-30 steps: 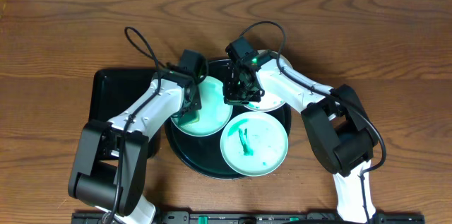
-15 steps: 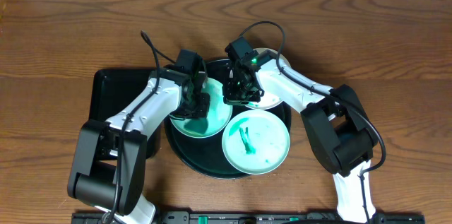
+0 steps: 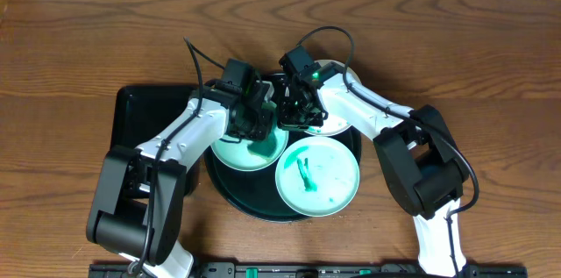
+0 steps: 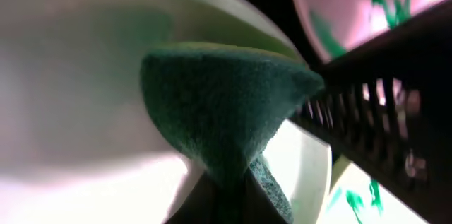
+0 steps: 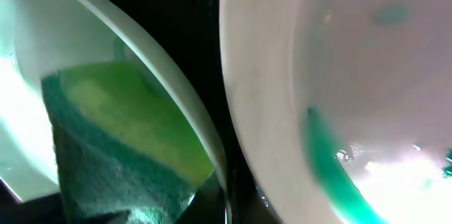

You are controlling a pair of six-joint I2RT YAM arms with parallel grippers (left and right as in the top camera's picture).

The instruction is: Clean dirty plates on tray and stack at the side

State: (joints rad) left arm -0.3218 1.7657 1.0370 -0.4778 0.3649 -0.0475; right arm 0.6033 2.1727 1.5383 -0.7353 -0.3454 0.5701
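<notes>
Three white plates lie on the round black tray (image 3: 230, 192). My left gripper (image 3: 259, 125) is shut on a green sponge (image 4: 219, 111) and presses it on the left plate (image 3: 235, 153), near that plate's far right rim. My right gripper (image 3: 295, 120) is right beside it, shut on that plate's rim (image 5: 180, 97); the sponge also shows in the right wrist view (image 5: 120, 139). The front plate (image 3: 317, 175) carries a green smear. The back right plate (image 3: 340, 125) lies partly under the right arm and shows a green smear in the right wrist view (image 5: 332, 75).
A rectangular black tray (image 3: 140, 116) lies to the left, partly under the left arm. The wooden table (image 3: 456, 41) surrounds both trays. The two arms' wrists nearly touch over the round tray.
My left gripper has swept the sponge rightward across the left plate, ending next to the right gripper. The right gripper has held its place.
</notes>
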